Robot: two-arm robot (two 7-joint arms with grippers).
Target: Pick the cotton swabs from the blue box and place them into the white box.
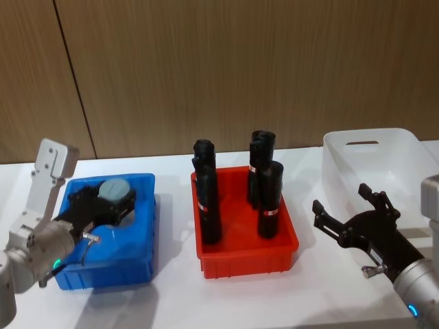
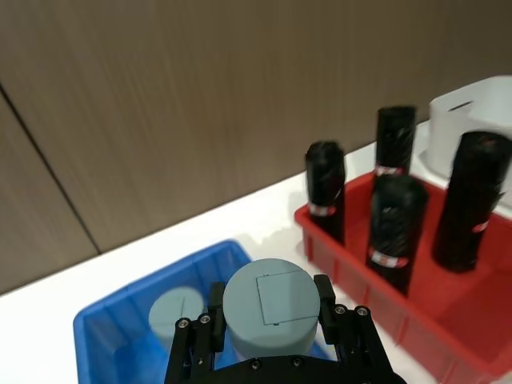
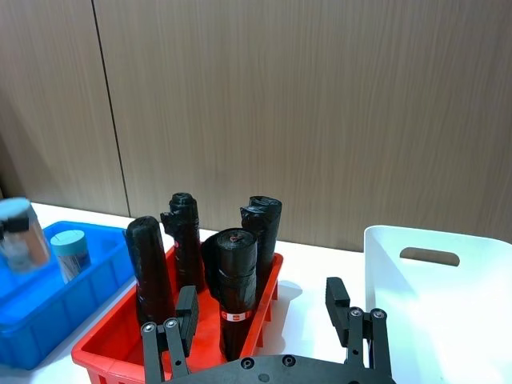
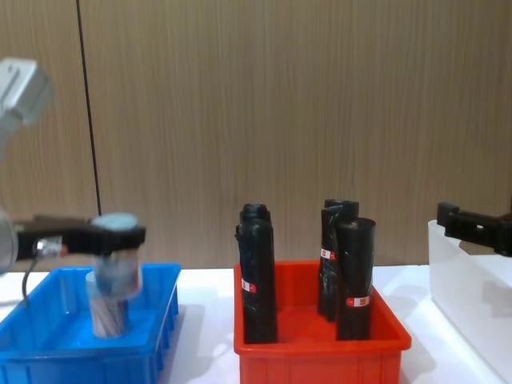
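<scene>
Four black rolls [image 1: 209,199] in red bin [image 1: 247,266] separate left hand [image 1: 112,197], clamped on cotton swabs [image 4: 110,300], from white box [image 1: 406,147]; right hand [image 1: 341,199] splayed.

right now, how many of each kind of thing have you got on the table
cotton swabs: 2, one held in the left gripper, one standing in the blue box
black rolls: 4, all upright in the red box
boxes: 3, the blue box, the red box, the white box
total: 9
</scene>
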